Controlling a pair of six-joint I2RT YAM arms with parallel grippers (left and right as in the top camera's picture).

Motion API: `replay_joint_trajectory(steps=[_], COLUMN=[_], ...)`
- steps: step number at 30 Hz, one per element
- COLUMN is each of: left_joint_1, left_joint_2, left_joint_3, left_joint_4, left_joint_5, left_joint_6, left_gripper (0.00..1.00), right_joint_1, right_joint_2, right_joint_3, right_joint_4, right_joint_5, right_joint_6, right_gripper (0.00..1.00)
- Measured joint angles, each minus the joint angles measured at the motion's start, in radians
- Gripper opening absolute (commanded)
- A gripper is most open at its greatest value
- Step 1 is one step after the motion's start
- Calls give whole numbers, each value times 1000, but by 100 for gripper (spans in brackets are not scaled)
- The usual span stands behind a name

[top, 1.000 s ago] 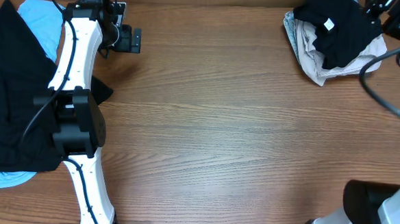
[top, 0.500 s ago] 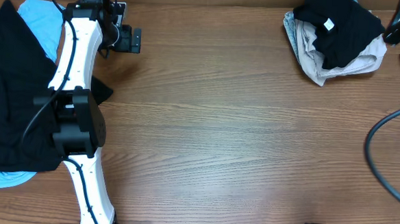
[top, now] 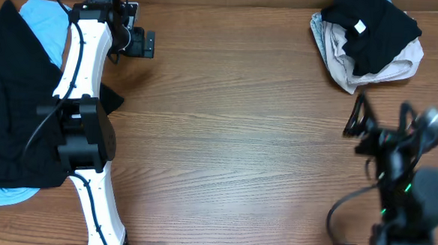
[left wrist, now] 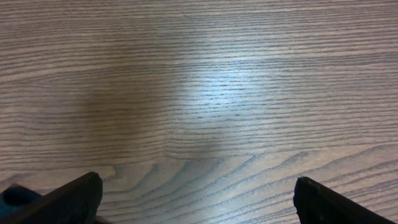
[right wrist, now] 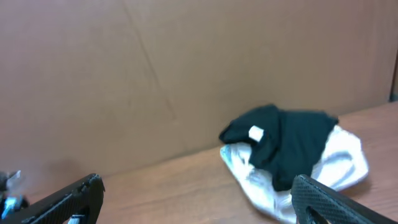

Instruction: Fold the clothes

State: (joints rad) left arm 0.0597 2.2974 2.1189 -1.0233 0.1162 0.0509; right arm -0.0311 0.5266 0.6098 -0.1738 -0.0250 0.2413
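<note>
A big heap of black clothes lies at the table's left edge, with light-blue pieces showing from under it. At the back right sits a smaller pile, a black garment with a white tag on top of a beige one. The right wrist view shows that pile too, black piece over beige. My left gripper stands open over bare wood at the back left, nothing between its fingers. My right gripper is open and empty, facing the far pile; from overhead the right arm is blurred.
A brown cardboard wall closes off the back of the table. The wooden table top stretches between the two piles. The left arm's white links run along the edge of the black heap. A black cable hangs around the right arm.
The right arm has swung from the back right corner down to the lower right of the table, and it is blurred. The left arm and both piles have not moved.
</note>
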Motion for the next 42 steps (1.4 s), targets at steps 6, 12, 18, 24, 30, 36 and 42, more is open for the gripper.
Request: replay_joint_trajectory(steps=[6, 12, 18, 24, 30, 36, 42], left_joint_1=[0, 0, 0, 0, 0, 0, 0], left_joint_2=[0, 0, 0, 0, 0, 0, 0], left_joint_3=[0, 0, 0, 0, 0, 0, 0], left_joint_4=[0, 0, 0, 0, 0, 0, 0], left_joint_5=[0, 0, 0, 0, 0, 0, 0], left_joint_6=[0, 0, 0, 0, 0, 0, 0], left_gripper=[100, 100, 100, 100, 100, 100, 100], right_joint_1=[0, 0, 0, 0, 0, 0, 0], right_joint_2=[-222, -328, -407, -481, -512, -512, -512], right_joint_3=[-337, -492, -563, -591, -591, -592, -591], right_joint_4=[153, 197, 204, 136, 94, 94, 93], right_joint_5=[-15, -20, -20, -23, -24, -24, -24], right_joint_6=[29, 39, 43, 44, 45, 46, 46], right_gripper=[100, 100, 100, 100, 100, 100, 100])
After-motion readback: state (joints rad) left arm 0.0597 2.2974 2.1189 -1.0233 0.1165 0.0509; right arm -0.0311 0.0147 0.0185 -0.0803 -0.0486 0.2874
